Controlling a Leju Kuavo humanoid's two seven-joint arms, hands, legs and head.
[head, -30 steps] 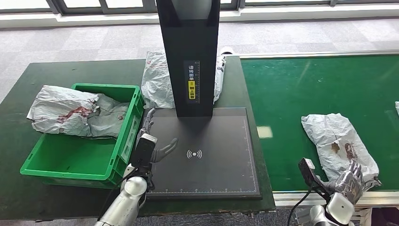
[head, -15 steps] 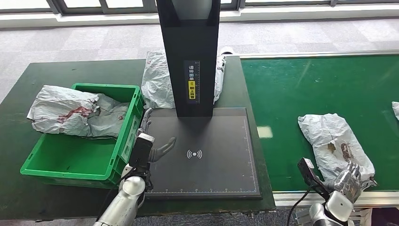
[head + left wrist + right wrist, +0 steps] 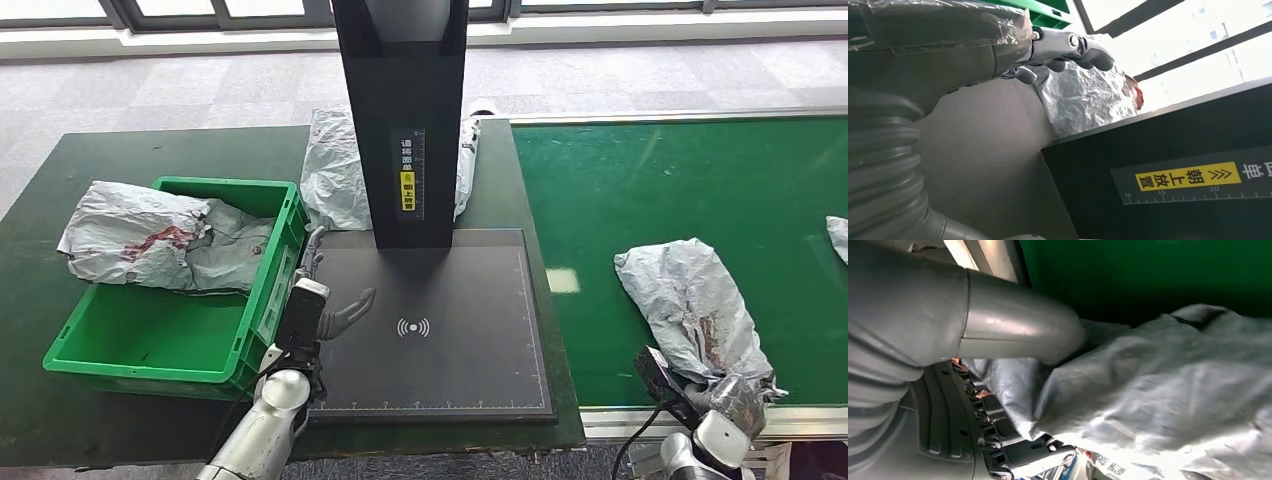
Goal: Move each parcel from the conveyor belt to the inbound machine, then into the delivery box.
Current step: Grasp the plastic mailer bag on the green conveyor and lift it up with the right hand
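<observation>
A crumpled grey parcel (image 3: 690, 305) lies on the green conveyor belt (image 3: 650, 180), its near end bunched in my right hand (image 3: 738, 400) at the belt's front edge. In the right wrist view the thumb (image 3: 1013, 325) lies on top of the parcel (image 3: 1158, 390) and the fingers (image 3: 1013, 450) curl beneath it, so the hand grips it. My left hand (image 3: 325, 310) hovers open over the left side of the inbound machine's black plate (image 3: 450, 340), fingers (image 3: 1068, 47) spread, holding nothing. The green delivery box (image 3: 140, 368) stands to its left with a grey parcel (image 3: 160, 240) draped over its left rim.
The machine's black tower (image 3: 400, 100) rises at the back of the plate, and another grey parcel (image 3: 335, 170) lies behind it. A further parcel's edge (image 3: 838, 235) shows on the belt at the far right. The belt's metal rail (image 3: 650, 415) runs beside my right wrist.
The belt parcel has shifted left and its near end is now in my right hand, which has closed on it. The far-right parcel has come further in. My left hand has barely moved.
</observation>
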